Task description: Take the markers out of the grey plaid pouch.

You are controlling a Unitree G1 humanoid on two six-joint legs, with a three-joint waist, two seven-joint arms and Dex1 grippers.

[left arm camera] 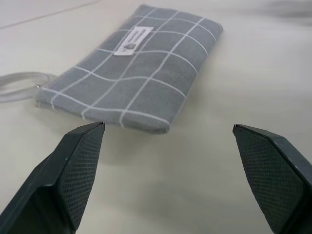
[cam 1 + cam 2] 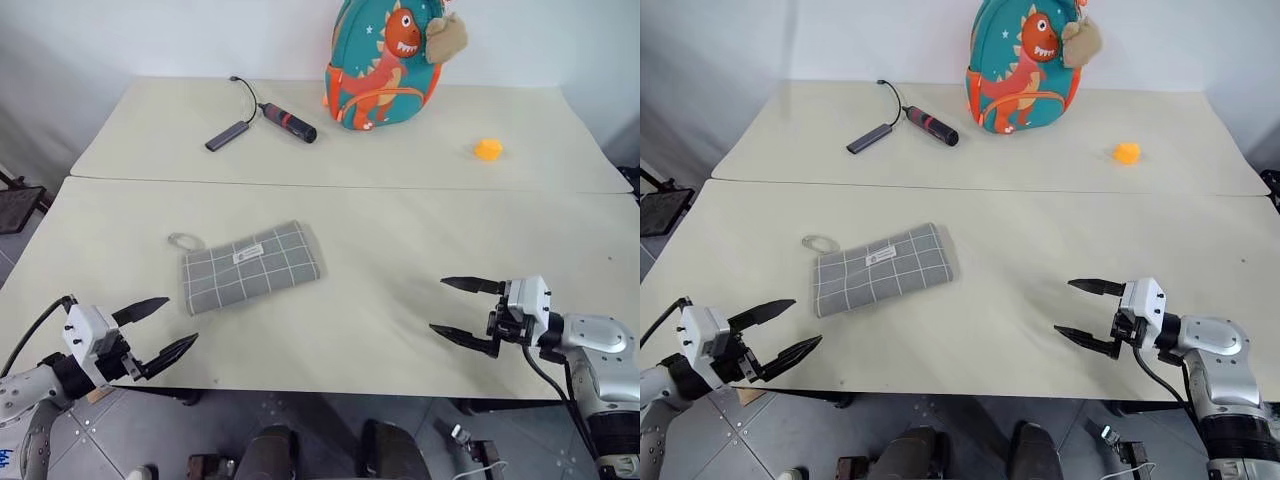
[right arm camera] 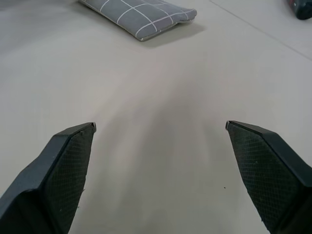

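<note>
The grey plaid pouch (image 2: 250,266) is lying flat and closed mid-counter (image 2: 400,250), probably light and floppy, so it's best pinned at one short end by the wide-open left gripper (image 2: 158,328) while the equally open, empty right gripper (image 2: 462,308) works the opening.

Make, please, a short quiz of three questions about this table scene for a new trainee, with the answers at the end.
1. True or false: the grey plaid pouch is held by the left gripper.
2. Which gripper is nearer to the pouch? A) the left gripper B) the right gripper
3. What small object lies on the far table, to the right of the dinosaur backpack?

Key:
1. False. The pouch lies flat on the near table, apart from both open grippers.
2. A.
3. A small orange object; what it is cannot be told.
</note>
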